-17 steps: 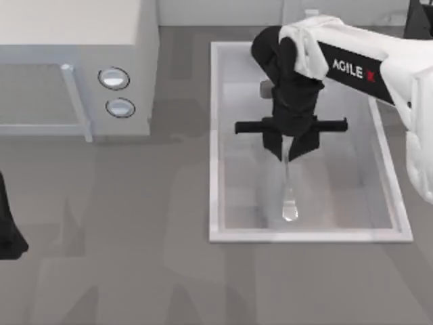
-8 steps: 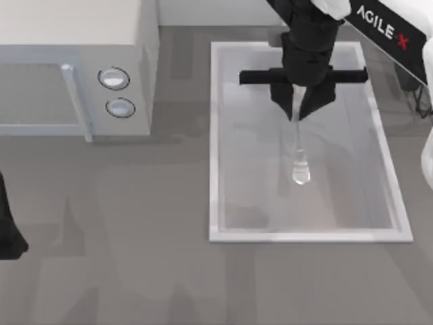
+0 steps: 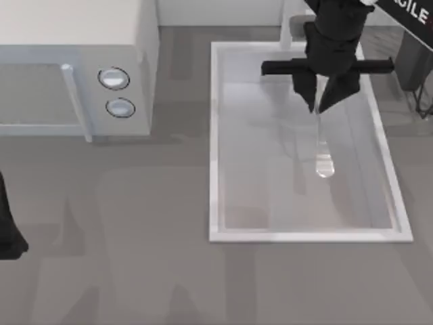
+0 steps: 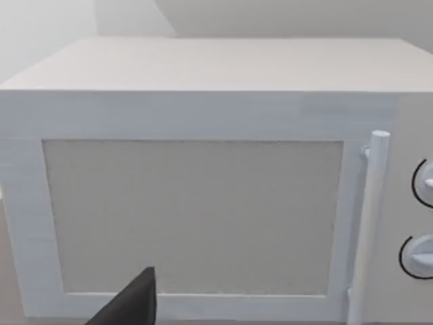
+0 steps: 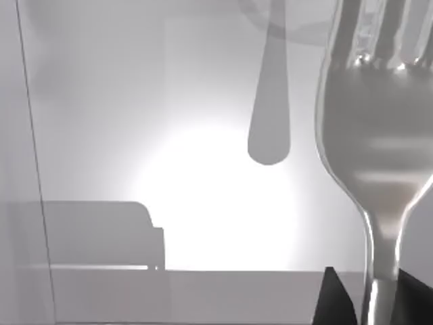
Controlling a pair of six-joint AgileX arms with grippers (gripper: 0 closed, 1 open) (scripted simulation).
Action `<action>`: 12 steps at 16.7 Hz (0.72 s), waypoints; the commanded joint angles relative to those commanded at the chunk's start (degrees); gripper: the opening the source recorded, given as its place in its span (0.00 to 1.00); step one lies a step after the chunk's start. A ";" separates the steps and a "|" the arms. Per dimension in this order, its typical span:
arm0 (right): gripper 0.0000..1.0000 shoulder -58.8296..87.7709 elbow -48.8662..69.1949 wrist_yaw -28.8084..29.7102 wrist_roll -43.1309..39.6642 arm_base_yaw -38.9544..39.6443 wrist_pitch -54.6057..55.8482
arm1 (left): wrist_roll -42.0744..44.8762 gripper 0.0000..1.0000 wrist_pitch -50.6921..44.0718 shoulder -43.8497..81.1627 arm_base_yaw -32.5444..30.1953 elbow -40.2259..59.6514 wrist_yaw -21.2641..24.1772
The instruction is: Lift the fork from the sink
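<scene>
— While the left gripper [image 3: 8, 233] sits parked at the frame's lower left edge, its fingers' state impossible to tell, what's beside it?
— White microwave [image 3: 74, 68], upper left.
— And right?
— Right gripper [image 3: 327, 101] pinches the fork [image 3: 323, 145] above the sink [image 3: 216, 135], handle end hanging over the basin's upper right.

This is a rendered kitchen. A white microwave [image 3: 74, 68] with two round knobs [image 3: 114, 78] and a bar door handle [image 4: 369, 223] stands on a grey counter [image 3: 135, 271]. Right of the microwave, a white-rimmed rectangular sink [image 3: 215, 135] is set into that counter.
</scene>
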 joint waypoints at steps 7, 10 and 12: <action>0.00 -26.16 -31.42 -0.66 -12.88 -12.75 2.59 | 0.00 1.00 0.00 0.00 0.00 0.00 0.00; 0.00 -38.00 -45.21 -0.96 -18.77 -18.59 3.71 | 0.00 1.00 0.00 0.00 0.00 0.00 0.00; 0.00 -44.12 -51.53 -1.13 -21.97 -21.75 4.29 | 0.00 1.00 0.00 0.00 0.00 0.00 0.00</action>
